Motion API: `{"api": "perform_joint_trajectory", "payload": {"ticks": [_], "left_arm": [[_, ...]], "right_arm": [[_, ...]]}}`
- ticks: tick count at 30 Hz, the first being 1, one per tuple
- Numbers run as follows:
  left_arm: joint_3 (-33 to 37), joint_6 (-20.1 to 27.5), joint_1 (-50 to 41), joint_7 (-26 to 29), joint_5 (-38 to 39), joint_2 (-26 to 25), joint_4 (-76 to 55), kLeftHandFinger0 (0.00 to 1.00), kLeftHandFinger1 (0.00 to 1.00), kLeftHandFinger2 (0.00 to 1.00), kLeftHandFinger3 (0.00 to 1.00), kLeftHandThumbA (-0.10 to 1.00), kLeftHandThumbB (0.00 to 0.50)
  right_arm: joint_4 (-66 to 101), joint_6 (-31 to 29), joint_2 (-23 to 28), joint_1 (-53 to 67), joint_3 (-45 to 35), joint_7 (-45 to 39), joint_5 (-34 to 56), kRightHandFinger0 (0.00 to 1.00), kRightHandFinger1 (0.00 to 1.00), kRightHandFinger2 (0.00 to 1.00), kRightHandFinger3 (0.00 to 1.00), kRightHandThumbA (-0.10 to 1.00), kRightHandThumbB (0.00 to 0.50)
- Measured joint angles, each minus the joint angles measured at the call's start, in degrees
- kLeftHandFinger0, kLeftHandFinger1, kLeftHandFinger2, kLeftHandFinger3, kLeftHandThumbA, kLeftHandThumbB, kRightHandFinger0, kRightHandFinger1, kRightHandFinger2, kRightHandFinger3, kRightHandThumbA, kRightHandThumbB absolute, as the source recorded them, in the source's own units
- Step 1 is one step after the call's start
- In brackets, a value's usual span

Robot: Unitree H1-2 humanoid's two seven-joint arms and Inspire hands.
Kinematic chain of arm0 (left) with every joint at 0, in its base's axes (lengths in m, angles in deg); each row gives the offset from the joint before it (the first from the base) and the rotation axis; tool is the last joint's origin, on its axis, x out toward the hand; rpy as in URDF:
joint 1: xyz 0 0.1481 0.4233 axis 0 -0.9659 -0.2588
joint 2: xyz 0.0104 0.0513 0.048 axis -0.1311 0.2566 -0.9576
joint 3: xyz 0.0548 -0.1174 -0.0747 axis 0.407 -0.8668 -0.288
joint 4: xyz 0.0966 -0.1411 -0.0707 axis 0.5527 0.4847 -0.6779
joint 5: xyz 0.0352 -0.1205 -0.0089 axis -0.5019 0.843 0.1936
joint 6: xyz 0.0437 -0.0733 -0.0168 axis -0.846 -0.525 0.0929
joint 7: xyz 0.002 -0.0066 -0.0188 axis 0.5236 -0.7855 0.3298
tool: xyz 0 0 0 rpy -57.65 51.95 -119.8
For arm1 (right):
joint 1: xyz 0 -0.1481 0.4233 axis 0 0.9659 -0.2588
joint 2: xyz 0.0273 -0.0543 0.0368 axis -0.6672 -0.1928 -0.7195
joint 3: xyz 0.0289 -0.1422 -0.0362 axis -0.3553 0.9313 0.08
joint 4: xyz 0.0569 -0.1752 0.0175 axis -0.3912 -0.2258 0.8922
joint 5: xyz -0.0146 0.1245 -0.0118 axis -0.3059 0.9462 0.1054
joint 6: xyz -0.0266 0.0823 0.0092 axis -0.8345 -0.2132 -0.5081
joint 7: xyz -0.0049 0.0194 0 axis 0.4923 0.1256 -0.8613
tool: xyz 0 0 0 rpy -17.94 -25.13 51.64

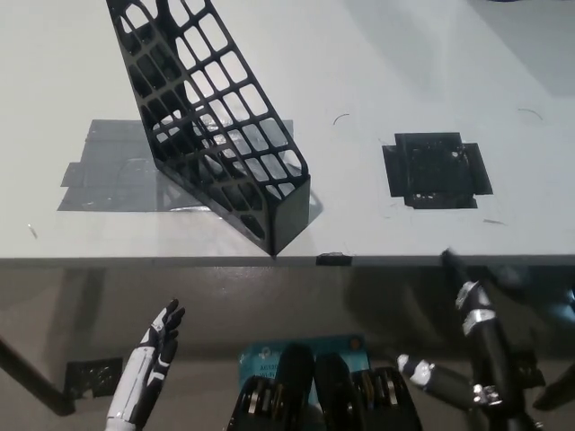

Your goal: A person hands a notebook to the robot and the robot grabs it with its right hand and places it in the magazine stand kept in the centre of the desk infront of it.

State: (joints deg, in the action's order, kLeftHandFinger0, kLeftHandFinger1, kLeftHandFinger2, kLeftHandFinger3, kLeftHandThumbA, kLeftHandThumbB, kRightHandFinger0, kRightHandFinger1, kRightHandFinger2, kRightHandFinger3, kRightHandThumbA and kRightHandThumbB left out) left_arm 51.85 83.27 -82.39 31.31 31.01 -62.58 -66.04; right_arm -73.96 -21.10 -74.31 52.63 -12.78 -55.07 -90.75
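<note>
The black mesh magazine stand (225,135) stands on the white desk (377,72), left of centre, its low closed end at the front edge. No notebook is in view. My black right hand (474,334) hangs below the desk edge at the lower right, fingers spread, holding nothing. The white left hand (154,352) rests at the lower left, below the desk, with its fingers stretched out and empty.
A grey tape patch (108,171) lies under and to the left of the stand. A black tape square (436,171) marks the desk to the right. The desk's front edge (404,260) runs across the picture just above both hands.
</note>
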Motion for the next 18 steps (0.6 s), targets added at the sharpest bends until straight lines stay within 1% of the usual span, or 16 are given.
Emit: {"api": "perform_joint_trajectory", "payload": {"ticks": [2, 3, 5, 7, 9, 10, 11, 12, 14, 15, 16, 18], "left_arm": [[0.2, 0.2, 0.0, 0.0, 0.0, -0.2, 0.0, 1.0, 1.0, 1.0, 1.0, 1.0, 0.5], [0.3, 0.3, -0.1, 0.1, 0.0, -0.3, 0.0, 1.0, 1.0, 1.0, 1.0, 1.0, 0.5], [0.4, 0.4, -0.3, 0.2, -0.1, -0.4, 0.0, 1.0, 1.0, 1.0, 1.0, 1.0, 0.5], [0.5, 0.6, -0.6, 0.4, -0.1, -0.4, 0.0, 1.0, 1.0, 1.0, 1.0, 1.0, 0.5], [0.6, 0.8, -1.0, 0.6, -0.1, -0.4, 0.0, 1.0, 1.0, 1.0, 1.0, 1.0, 0.5], [0.7, 0.8, -1.2, 0.6, -0.1, -0.4, 0.0, 1.0, 1.0, 1.0, 1.0, 1.0, 0.5], [0.7, 0.8, -1.4, 0.6, -0.1, -0.4, 0.0, 1.0, 1.0, 1.0, 1.0, 1.0, 0.5], [0.8, 0.8, -1.4, 0.6, -0.1, -0.5, 0.0, 1.0, 1.0, 1.0, 1.0, 1.0, 0.5], [1.0, 0.9, -1.4, 0.7, -0.2, -0.5, 0.1, 1.0, 1.0, 1.0, 1.0, 1.0, 0.5], [1.0, 0.9, -1.4, 0.7, -0.3, -0.5, 0.1, 1.0, 1.0, 1.0, 1.0, 1.0, 0.5], [1.1, 0.9, -1.4, 0.8, -0.3, -0.5, 0.1, 1.0, 1.0, 1.0, 1.0, 1.0, 0.5], [1.3, 0.9, -1.4, 1.1, -0.3, -0.5, 0.1, 1.0, 1.0, 1.0, 1.0, 1.0, 0.5]], "right_arm": [[2.7, 0.0, -0.1, -0.4, -0.9, 0.1, 0.3, 1.0, 1.0, 1.0, 1.0, 1.0, 0.283], [4.3, 0.1, -0.1, -0.8, -1.6, 0.1, 0.6, 1.0, 1.0, 1.0, 1.0, 1.0, 0.286], [6.3, 0.3, -0.1, -2.0, -2.7, 0.1, 1.0, 1.0, 1.0, 1.0, 1.0, 1.0, 0.273], [7.6, 0.9, 0.0, -3.5, -3.5, 0.1, 1.5, 1.0, 1.0, 1.0, 1.0, 1.0, 0.244], [8.3, 1.8, 0.0, -5.3, -4.5, 0.2, 2.2, 1.0, 1.0, 1.0, 1.0, 1.0, 0.267], [8.5, 2.3, -0.1, -6.2, -5.0, 0.2, 2.5, 1.0, 1.0, 1.0, 1.0, 1.0, 0.266], [8.6, 2.9, 0.0, -6.9, -5.3, 0.3, 2.7, 1.0, 1.0, 1.0, 1.0, 1.0, 0.28], [8.9, 3.7, 0.0, -8.0, -5.8, 0.3, 2.9, 1.0, 1.0, 1.0, 1.0, 1.0, 0.28], [9.3, 5.6, -0.1, -10.3, -6.8, 0.4, 3.5, 1.0, 1.0, 1.0, 1.0, 1.0, 0.258], [9.3, 6.6, -0.1, -11.4, -7.3, 0.5, 3.7, 1.0, 1.0, 1.0, 1.0, 1.0, 0.257], [9.3, 7.3, -0.1, -12.1, -7.7, 0.6, 3.9, 1.0, 1.0, 1.0, 1.0, 1.0, 0.238], [9.1, 9.1, -0.1, -14.4, -8.9, 0.7, 4.6, 1.0, 1.0, 1.0, 1.0, 1.0, 0.234]]}}
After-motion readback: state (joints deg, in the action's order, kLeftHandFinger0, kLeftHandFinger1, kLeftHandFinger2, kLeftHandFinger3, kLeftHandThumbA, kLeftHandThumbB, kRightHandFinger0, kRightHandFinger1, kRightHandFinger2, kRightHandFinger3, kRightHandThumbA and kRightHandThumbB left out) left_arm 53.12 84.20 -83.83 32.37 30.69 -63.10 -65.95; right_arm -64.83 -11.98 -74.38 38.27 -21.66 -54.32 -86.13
